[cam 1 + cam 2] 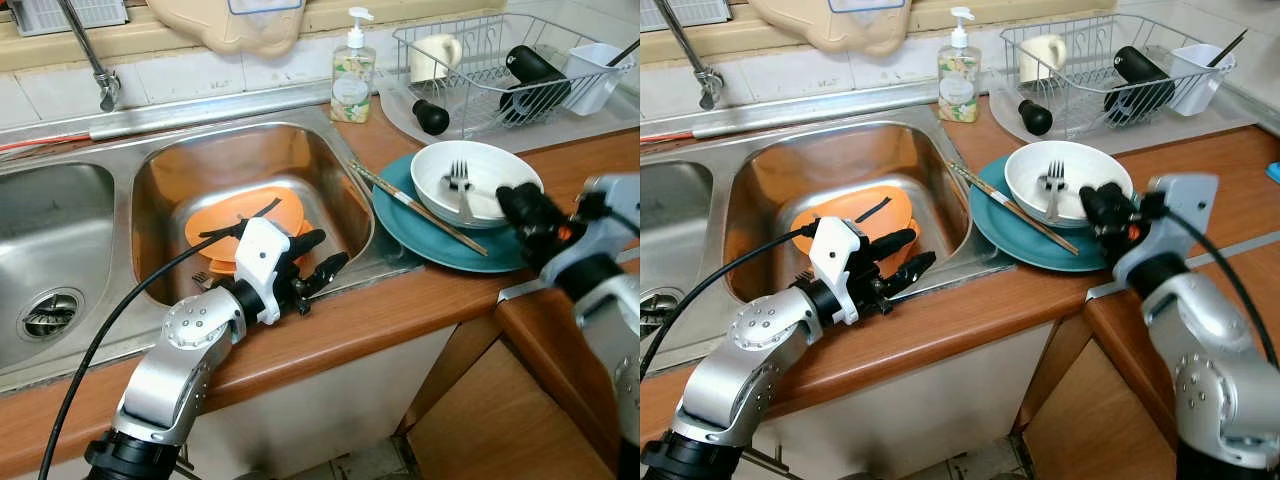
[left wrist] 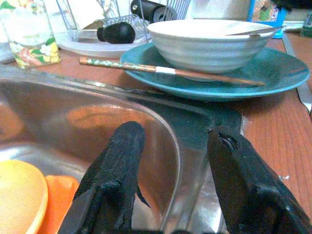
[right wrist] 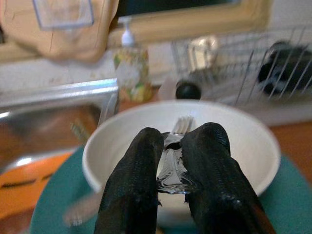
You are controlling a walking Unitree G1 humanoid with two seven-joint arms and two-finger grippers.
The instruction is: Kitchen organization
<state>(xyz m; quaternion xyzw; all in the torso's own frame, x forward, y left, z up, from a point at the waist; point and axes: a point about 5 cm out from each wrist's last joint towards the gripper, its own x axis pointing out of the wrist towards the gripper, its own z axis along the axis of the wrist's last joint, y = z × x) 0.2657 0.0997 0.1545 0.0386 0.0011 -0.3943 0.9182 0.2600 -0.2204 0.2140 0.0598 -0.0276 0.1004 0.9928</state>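
A white bowl (image 1: pixel 430 190) stands on a teal plate (image 1: pixel 400 230) on the wooden counter, right of the sink. A silver fork (image 1: pixel 459 180) lies in the bowl. My right gripper (image 3: pixel 170 141) is at the bowl's right rim, shut on a spoon's handle (image 3: pixel 170 168). Patterned chopsticks (image 1: pixel 415 208) lie across the plate's left side. Orange plates (image 1: pixel 240 225) sit in the right sink basin (image 1: pixel 160 180). My left gripper (image 1: pixel 333 248) hovers open at that basin's front right corner, its fingers (image 2: pixel 114 165) pointing toward the teal plate (image 2: pixel 273 73), with nothing between them.
A soap bottle (image 1: pixel 352 75) stands behind the sink. A wire dish rack (image 1: pixel 500 60) at the back right holds a mug, a black bottle and a white cup. A black knob-like object (image 1: pixel 431 117) lies beside it. The tap (image 1: pixel 95 70) and left basin (image 1: pixel 50 250) are to the left.
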